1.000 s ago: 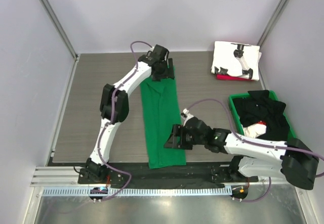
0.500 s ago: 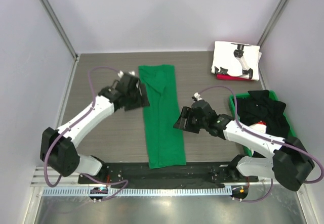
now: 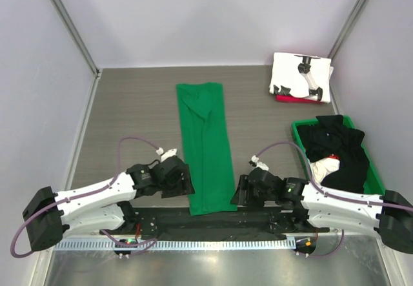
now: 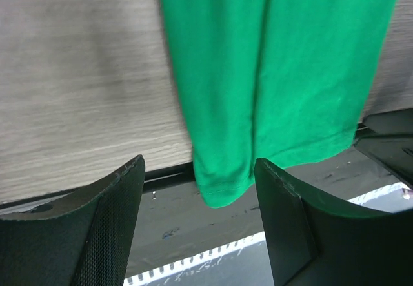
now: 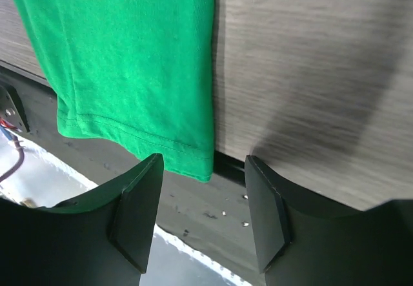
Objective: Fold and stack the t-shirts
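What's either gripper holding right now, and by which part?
Nothing held: left gripper and right gripper are both open at the near hem corners of the green t-shirt, not clamped.

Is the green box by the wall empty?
No, the green bin has a heap of black t-shirts in it, with something white poking out.

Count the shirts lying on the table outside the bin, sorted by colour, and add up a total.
Green shirt: 1
White shirt, black print: 1
Red shirt, only its edge showing under the white one: 1
Total: 3
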Available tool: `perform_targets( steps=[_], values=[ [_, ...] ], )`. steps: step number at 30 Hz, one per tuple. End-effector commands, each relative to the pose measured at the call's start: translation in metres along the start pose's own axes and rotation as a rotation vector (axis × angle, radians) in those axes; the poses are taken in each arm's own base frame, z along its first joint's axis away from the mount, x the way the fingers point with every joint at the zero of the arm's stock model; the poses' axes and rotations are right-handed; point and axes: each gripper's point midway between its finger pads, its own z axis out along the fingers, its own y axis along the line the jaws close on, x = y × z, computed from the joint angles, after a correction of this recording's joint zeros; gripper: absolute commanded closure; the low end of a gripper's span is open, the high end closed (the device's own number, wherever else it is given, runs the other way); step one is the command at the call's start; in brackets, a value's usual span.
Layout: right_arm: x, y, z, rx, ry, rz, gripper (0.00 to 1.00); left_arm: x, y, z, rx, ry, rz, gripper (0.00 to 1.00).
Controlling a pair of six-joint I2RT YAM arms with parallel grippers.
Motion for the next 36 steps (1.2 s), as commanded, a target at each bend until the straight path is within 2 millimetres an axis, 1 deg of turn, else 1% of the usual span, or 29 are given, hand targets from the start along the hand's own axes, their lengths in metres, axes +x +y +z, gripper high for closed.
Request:
perform_targets(
  steps=[1, 2, 4, 6, 7, 10, 12, 14, 15, 17, 18, 20, 21, 22, 23, 24, 25, 26, 27, 28, 29, 30, 32, 33, 34, 35, 36],
  values=[
    [-0.002, 0.005, 0.004, 0.008, -0.034, 0.055, 0.41, 0.004, -0.005, 0.007, 0.046, -0.027, -0.104, 0.31],
    [0.0, 0.004, 0.007, 0.017, -0.029, 0.056, 0.41, 0.011, 0.002, 0.011, 0.037, -0.012, -0.108, 0.32],
    [0.002, 0.007, 0.009, 0.006, -0.026, 0.057, 0.44, 0.017, 0.001, 0.011, 0.056, -0.002, -0.124, 0.33],
    [0.003, 0.008, 0.01, -0.001, -0.026, 0.061, 0.47, 0.024, 0.006, 0.013, 0.055, 0.007, -0.135, 0.34],
    [0.005, 0.005, 0.011, 0.003, -0.024, 0.063, 0.51, 0.027, 0.003, 0.011, 0.076, 0.006, -0.133, 0.35],
    [0.005, 0.002, 0.013, 0.001, -0.032, 0.071, 0.58, 0.036, 0.003, 0.013, 0.087, 0.017, -0.148, 0.39],
    [0.005, 0.002, 0.013, -0.001, -0.036, 0.071, 0.6, 0.043, 0.003, 0.015, 0.088, 0.028, -0.154, 0.41],
    [0.005, 0.002, 0.014, -0.004, -0.036, 0.07, 0.63, 0.051, 0.008, 0.021, 0.083, 0.039, -0.155, 0.43],
    [0.004, 0.002, 0.014, -0.005, -0.039, 0.073, 0.63, 0.052, 0.002, 0.022, 0.109, 0.037, -0.174, 0.43],
    [0.004, 0.001, 0.014, -0.009, -0.042, 0.073, 0.67, 0.061, 0.005, 0.026, 0.109, 0.054, -0.172, 0.45],
    [0.004, 0.001, 0.014, -0.011, -0.044, 0.073, 0.68, 0.064, 0.003, 0.027, 0.115, 0.06, -0.176, 0.46],
    [0.003, 0.003, 0.013, -0.024, -0.052, 0.076, 0.71, 0.067, 0.005, 0.029, 0.102, 0.062, -0.173, 0.48],
    [0.004, 0.001, 0.014, -0.022, -0.05, 0.075, 0.72, 0.069, 0.004, 0.029, 0.102, 0.057, -0.173, 0.49],
    [0.004, 0.001, 0.014, -0.023, -0.052, 0.077, 0.75, 0.07, 0.004, 0.03, 0.102, 0.055, -0.173, 0.49],
    [0.003, 0.002, 0.013, -0.033, -0.055, 0.076, 0.76, 0.071, 0.005, 0.032, 0.094, 0.054, -0.175, 0.53],
    [0.003, 0.002, 0.014, -0.034, -0.056, 0.074, 0.78, 0.07, 0.001, 0.032, 0.111, 0.049, -0.18, 0.55],
    [0.003, 0.002, 0.013, -0.037, -0.057, 0.073, 0.82, 0.07, -0.001, 0.033, 0.117, 0.047, -0.181, 0.57],
    [0.002, 0.002, 0.014, -0.039, -0.061, 0.072, 0.84, 0.069, -0.003, 0.034, 0.121, 0.042, -0.179, 0.68],
    [0.002, 0.004, 0.013, -0.045, -0.063, 0.072, 0.87, 0.069, -0.006, 0.035, 0.121, 0.04, -0.176, 0.73],
    [0.001, 0.005, 0.012, -0.048, -0.068, 0.066, 0.92, 0.067, -0.01, 0.035, 0.117, 0.035, -0.172, 0.87],
    [0.0, 0.005, 0.012, -0.047, -0.069, 0.066, 0.95, 0.066, -0.009, 0.035, 0.117, 0.033, -0.169, 0.95],
    [-0.001, 0.007, 0.011, -0.056, -0.075, 0.069, 0.98, 0.063, -0.016, 0.032, 0.125, 0.029, -0.168, 1.0],
    [-0.003, 0.008, 0.008, -0.059, -0.083, 0.075, 0.99, 0.058, -0.021, 0.028, 0.132, 0.008, -0.155, 1.0],
    [-0.004, 0.008, 0.006, -0.058, -0.09, 0.08, 0.99, 0.057, -0.012, 0.026, 0.09, 0.001, -0.144, 1.0],
    [-0.007, 0.013, 0.002, -0.074, -0.101, 0.084, 0.99, 0.05, -0.018, 0.017, 0.104, -0.019, -0.151, 1.0],
    [-0.007, 0.011, 0.0, -0.062, -0.098, 0.085, 0.99, 0.043, -0.015, 0.013, 0.087, -0.052, -0.152, 1.0],
    [-0.009, 0.015, -0.002, -0.069, -0.104, 0.086, 0.99, 0.043, -0.003, 0.011, 0.037, -0.059, -0.14, 1.0]
  ],
)
